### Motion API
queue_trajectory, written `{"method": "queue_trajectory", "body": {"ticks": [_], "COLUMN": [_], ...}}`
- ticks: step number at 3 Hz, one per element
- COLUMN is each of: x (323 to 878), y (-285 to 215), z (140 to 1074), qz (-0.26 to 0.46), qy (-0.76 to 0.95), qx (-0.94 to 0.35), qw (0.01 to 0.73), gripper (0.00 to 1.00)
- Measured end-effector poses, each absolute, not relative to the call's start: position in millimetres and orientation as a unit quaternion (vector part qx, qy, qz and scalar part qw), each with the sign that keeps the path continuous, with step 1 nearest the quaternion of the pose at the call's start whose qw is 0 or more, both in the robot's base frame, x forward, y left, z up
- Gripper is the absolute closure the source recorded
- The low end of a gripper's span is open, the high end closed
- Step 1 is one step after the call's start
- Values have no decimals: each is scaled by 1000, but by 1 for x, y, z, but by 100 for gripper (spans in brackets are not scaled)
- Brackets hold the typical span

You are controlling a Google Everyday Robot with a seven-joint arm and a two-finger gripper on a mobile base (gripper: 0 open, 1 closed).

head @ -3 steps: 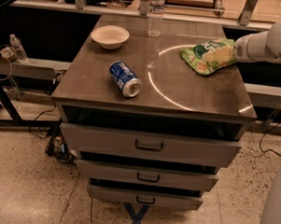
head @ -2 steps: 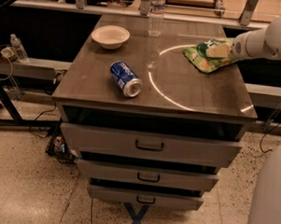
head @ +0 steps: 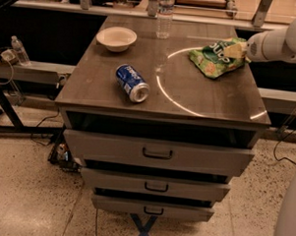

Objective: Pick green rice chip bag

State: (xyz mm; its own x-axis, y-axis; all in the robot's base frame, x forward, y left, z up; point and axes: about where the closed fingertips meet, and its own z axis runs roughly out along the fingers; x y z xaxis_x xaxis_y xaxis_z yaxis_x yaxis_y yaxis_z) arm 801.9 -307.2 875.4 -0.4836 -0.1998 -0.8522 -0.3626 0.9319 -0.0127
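Observation:
The green rice chip bag lies crumpled on the back right of the dark cabinet top, inside a bright ring of light. My gripper comes in from the right on a white arm and sits at the bag's right end, touching it. The bag's right edge is bunched up and raised against the gripper; its left part rests on the top.
A blue can lies on its side left of centre. A pale bowl sits back left and a clear water bottle stands at the back. Three drawers are below. The top's right edge is close to the bag.
The arm's end has shifted slightly at the bag's right end, first left, then back right. The bag has changed shape with it, its right edge bunching up. The can and bowl have not moved.

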Motion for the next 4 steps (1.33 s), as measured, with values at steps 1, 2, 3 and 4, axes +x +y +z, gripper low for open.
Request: {"method": "queue_trajectory", "body": {"ticks": [1, 2, 3, 4], "x": [784, 780, 780, 780], "y": [-291, -287, -287, -287], "z": [868, 867, 867, 869], "qz": [106, 111, 111, 111], "qy": [864, 866, 866, 866], "qx": [-164, -164, -164, -164], "qw": [464, 460, 460, 460], "gripper": [100, 100, 100, 100]}}
